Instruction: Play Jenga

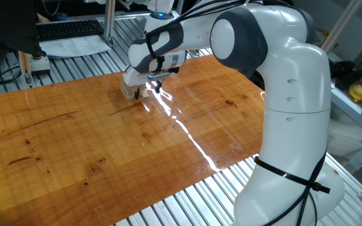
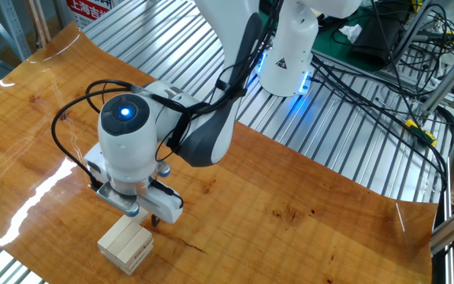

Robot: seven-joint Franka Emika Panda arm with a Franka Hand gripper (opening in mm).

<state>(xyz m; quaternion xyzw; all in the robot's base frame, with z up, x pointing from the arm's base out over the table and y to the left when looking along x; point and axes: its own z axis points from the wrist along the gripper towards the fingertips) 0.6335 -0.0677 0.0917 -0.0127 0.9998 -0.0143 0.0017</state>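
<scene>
The Jenga stack (image 1: 128, 93) is a small low pile of pale wood blocks at the far side of the wooden table; in the other fixed view it (image 2: 123, 244) sits near the bottom edge. My gripper (image 1: 148, 90) is low over the stack's right side, and its hand covers the top layer. The fingers stand apart and the end of a block jutting from the stack is between them. In the other fixed view the gripper (image 2: 142, 214) touches or nearly touches the stack's upper far edge. One dark fingertip (image 2: 154, 219) reaches close to the table beside the stack. No loose block is in view.
The wooden table top (image 1: 105, 144) ends in metal slats (image 1: 193, 201) at the front. A keyboard and papers (image 1: 68, 31) lie beyond the far edge. The robot base (image 2: 290, 47) and cables (image 2: 385, 95) stand off the table's near right side.
</scene>
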